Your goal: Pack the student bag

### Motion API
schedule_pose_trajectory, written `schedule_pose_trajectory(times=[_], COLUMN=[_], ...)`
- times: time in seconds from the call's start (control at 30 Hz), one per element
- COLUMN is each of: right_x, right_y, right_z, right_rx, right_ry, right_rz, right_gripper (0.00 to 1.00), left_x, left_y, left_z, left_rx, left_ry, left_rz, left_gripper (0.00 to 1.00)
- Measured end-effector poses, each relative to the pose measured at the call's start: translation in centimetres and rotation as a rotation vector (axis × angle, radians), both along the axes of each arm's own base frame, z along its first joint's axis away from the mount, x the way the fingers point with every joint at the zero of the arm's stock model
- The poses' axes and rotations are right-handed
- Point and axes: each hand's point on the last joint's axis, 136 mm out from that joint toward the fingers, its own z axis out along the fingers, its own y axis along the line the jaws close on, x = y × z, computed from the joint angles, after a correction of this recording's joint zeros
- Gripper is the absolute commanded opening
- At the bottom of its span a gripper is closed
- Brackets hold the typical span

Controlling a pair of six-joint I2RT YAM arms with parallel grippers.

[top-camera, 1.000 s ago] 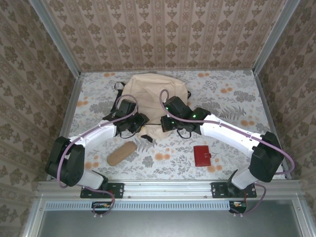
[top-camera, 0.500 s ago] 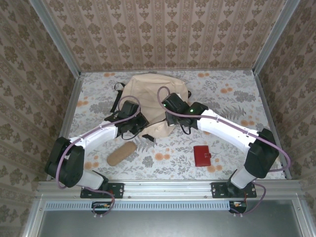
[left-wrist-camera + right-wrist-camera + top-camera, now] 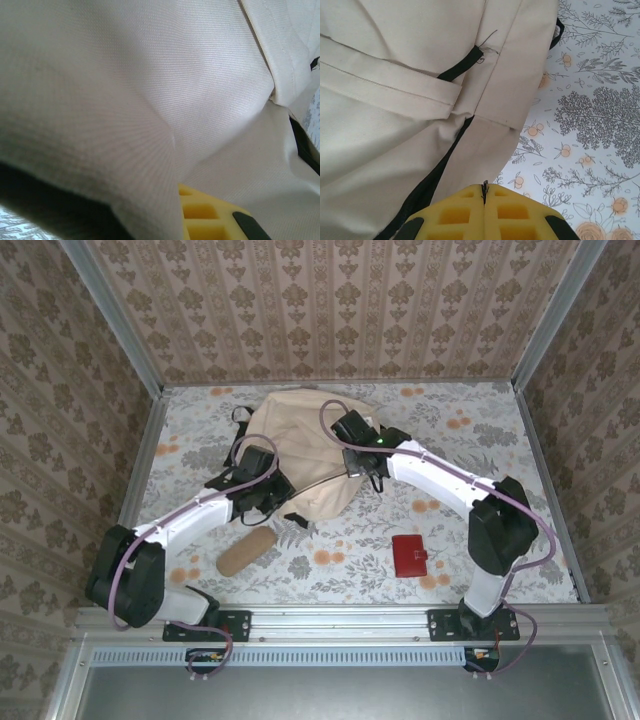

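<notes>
The student bag (image 3: 297, 428), a big beige backpack, lies flat at the back middle of the table. My left gripper (image 3: 264, 488) is at the bag's near left edge, shut on a fold of its fabric (image 3: 125, 165); one yellow finger (image 3: 207, 215) shows under the cloth. My right gripper (image 3: 484, 190) is on the bag's right side (image 3: 395, 75), shut on a thin black zipper pull (image 3: 484, 185). A dark zipper line (image 3: 432, 182) runs back from it along the bag.
A tan cylindrical pouch (image 3: 247, 551) lies near the front left, just below the left arm. A red wallet (image 3: 409, 555) lies front right. Papered walls close off the table on three sides. Open tabletop (image 3: 450, 440) stretches to the right of the bag.
My right gripper has travelled away from the near edge up the bag's right side, still shut. My left gripper has closed on the bag's fabric and stayed near the front left corner.
</notes>
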Motion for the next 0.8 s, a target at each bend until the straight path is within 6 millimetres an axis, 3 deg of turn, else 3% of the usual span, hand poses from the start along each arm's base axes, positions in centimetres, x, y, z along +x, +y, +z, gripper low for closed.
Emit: schedule_pose_trajectory(times=[0.13,0.33,0.67,0.73,0.8], right_x=[0.7,0.9,2.1,2.0,1.8], right_y=[0.2,2.2,3.7,4.2,4.8], right_z=[-1.2,-1.4,-4.7,-4.6,-4.6], right_rx=[-0.004,0.065,0.09,0.111,0.144], right_ry=[0.027,0.037,0.098,0.104,0.114], right_rz=[0.027,0.088,0.086,0.102,0.136], right_gripper=[0.0,0.0,0.0,0.0,0.0], left_x=[0.3,1.2,1.0,0.7,0.4], left_y=[1.1,3.9,6.2,6.4,6.7], left_z=[-0.2,-0.2,0.5,0.3,0.3], left_rx=[0.021,0.038,0.054,0.068,0.091], left_ry=[0.003,0.004,-0.005,-0.002,0.009], left_rz=[-0.004,0.017,0.013,-0.004,-0.027], left_gripper=[0.0,0.0,0.01,0.12,0.3])
